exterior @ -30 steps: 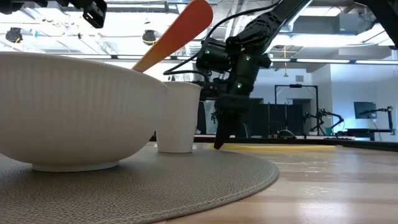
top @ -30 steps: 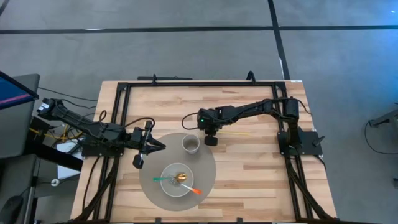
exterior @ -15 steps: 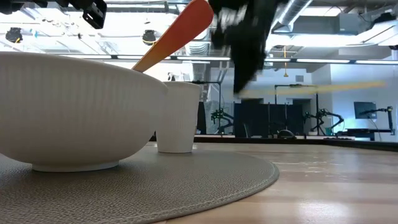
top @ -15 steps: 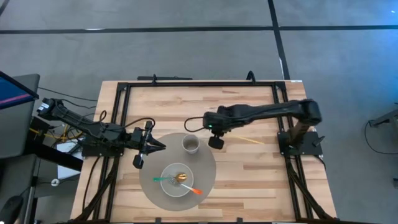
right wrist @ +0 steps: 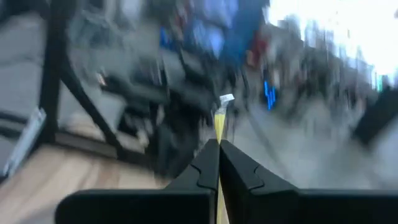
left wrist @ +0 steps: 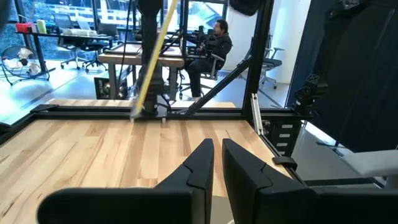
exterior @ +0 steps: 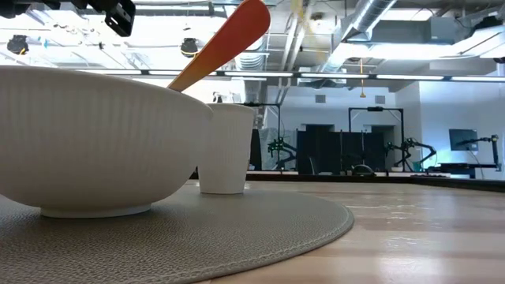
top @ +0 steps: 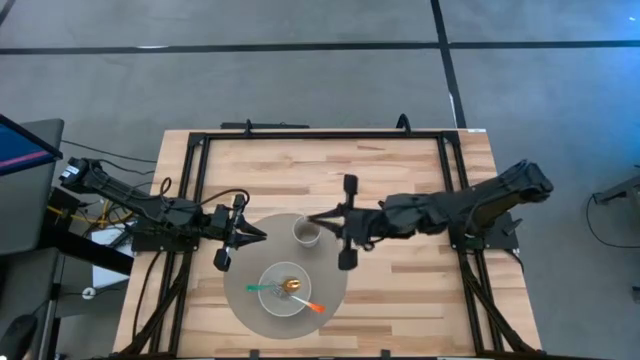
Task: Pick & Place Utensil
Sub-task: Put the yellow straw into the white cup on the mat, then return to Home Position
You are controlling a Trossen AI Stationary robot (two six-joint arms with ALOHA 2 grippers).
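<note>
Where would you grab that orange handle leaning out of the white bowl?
Probably the orange handle, at its free end, which sticks up past the rim of the bowl. Come from above on that overhanging side; the other end lies down inside the bowl among other utensils. The right gripper is shut on a yellow stick.

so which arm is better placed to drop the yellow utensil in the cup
Right. Its end effector already grips the yellow utensil right beside the white cup. The left end effector waits empty at the placemat's edge.
</note>
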